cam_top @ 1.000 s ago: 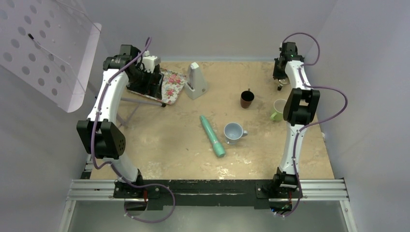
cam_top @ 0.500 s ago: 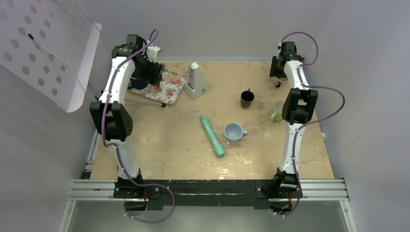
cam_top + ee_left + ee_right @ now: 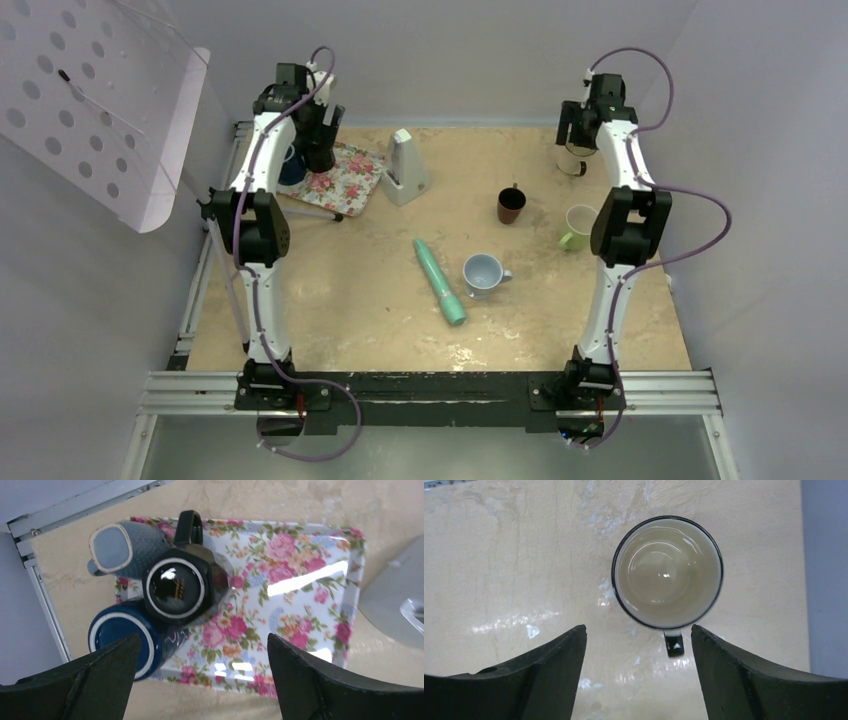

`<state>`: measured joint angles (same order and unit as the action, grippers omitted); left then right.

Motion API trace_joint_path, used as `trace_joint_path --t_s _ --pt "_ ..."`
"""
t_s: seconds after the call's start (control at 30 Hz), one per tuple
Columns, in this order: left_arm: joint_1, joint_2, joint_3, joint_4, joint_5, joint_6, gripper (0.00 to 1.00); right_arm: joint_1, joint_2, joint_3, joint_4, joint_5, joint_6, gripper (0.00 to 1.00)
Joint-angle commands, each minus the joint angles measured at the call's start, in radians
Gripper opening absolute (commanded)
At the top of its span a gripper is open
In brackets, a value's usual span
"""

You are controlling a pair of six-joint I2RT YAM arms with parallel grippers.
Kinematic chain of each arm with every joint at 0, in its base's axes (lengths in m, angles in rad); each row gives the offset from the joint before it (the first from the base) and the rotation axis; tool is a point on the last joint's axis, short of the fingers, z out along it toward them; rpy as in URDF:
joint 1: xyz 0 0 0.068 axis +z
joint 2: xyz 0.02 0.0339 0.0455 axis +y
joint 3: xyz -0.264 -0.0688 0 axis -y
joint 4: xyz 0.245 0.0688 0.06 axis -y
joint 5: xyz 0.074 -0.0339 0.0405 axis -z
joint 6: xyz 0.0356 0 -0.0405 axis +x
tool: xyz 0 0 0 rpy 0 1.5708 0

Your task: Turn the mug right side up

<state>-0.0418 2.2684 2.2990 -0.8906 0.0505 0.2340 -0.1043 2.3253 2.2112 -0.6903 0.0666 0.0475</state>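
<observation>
A cream mug (image 3: 667, 571) with a black rim and handle stands upright on the table, mouth up and empty. My right gripper (image 3: 639, 628) hangs straight above it, open, with its fingers apart and nothing between them. In the top view the same mug (image 3: 572, 161) sits at the far right under the right gripper (image 3: 580, 128). My left gripper (image 3: 204, 637) is open above a floral tray (image 3: 300, 580). On that tray a black mug (image 3: 176, 586) stands bottom up, crowded by a grey-blue mug (image 3: 120, 550) and a dark blue mug (image 3: 125, 640).
A brown mug (image 3: 511, 205), a green mug (image 3: 578, 226) and a light blue mug (image 3: 482, 274) stand upright mid-table. A teal cylinder (image 3: 440, 281) lies beside the light blue mug. A white wedge-shaped object (image 3: 405, 167) stands next to the tray (image 3: 355, 185). Walls enclose the table.
My right gripper has opened, let go of the cream mug and lifted off it. The left arm has swung towards the back, over the floral tray, still open.
</observation>
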Motion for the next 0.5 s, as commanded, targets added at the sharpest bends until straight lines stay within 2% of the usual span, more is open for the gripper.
trace_joint_path --t_s 0.0,0.13,0.27,0.47 --pt "0.002 0.069 0.060 0.213 -0.080 -0.043 1.00 0.024 -0.184 -0.079 0.075 0.045 -0.025 0.80" --pt "0.007 0.135 0.124 0.224 -0.027 -0.041 1.00 0.050 -0.251 -0.141 0.069 0.051 -0.030 0.81" --pt "0.011 0.150 0.089 0.213 0.056 -0.028 0.99 0.084 -0.322 -0.238 0.094 0.051 -0.030 0.81" --pt "0.011 0.127 0.007 0.216 0.072 -0.014 0.78 0.135 -0.386 -0.316 0.118 0.051 -0.042 0.81"
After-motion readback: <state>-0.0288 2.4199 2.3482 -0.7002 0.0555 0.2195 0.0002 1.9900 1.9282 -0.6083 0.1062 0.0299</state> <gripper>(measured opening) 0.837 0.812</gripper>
